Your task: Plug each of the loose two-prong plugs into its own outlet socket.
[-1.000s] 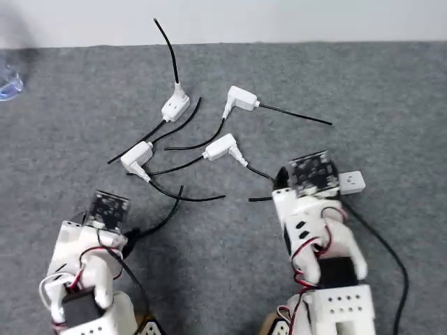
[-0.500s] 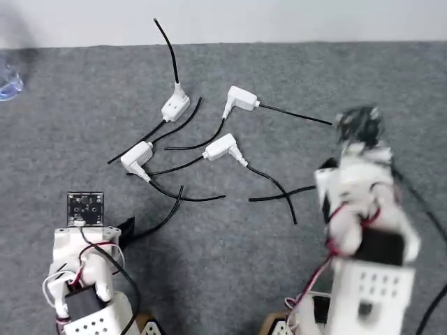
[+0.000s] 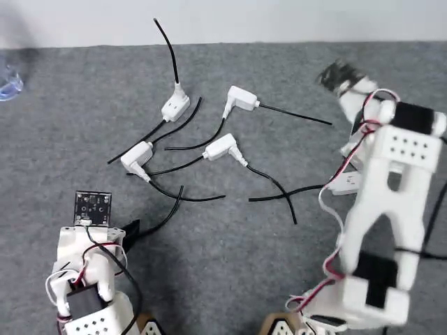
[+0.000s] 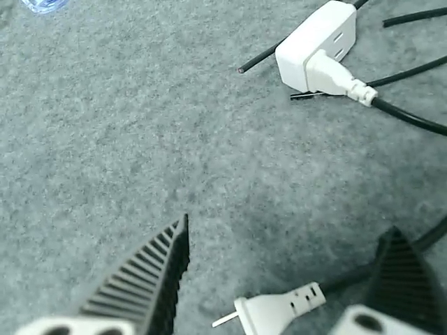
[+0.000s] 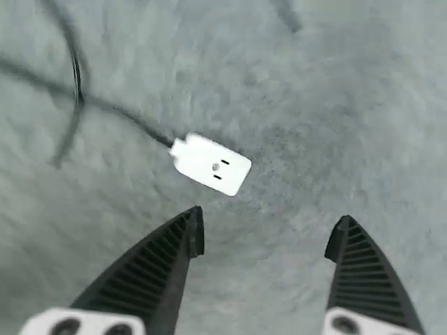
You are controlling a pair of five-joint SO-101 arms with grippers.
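My left gripper (image 4: 286, 227) is open just above the grey mat, with a loose white two-prong plug (image 4: 276, 307) lying between its fingers, close to me. Beyond it lies a white outlet socket (image 4: 318, 59) with a plug seated in one end; from above this same socket (image 3: 136, 157) is left of centre. My right gripper (image 5: 269, 218) is open and held high over a single white outlet socket (image 5: 211, 165) on a black cord, its two slots facing up. From above, that socket (image 3: 347, 183) peeks out beside the raised right arm (image 3: 387, 174).
Three more white plug-and-socket pieces (image 3: 174, 106) (image 3: 241, 99) (image 3: 220, 146) lie mid-mat with black cords (image 3: 279, 192) crossing between them. The left arm (image 3: 87, 265) sits at the front left. A clear blue object (image 3: 7, 80) is at the far left edge.
The right arm has swung away to the far right, uncovering the cords in front of it. The left arm shifted slightly left and back.
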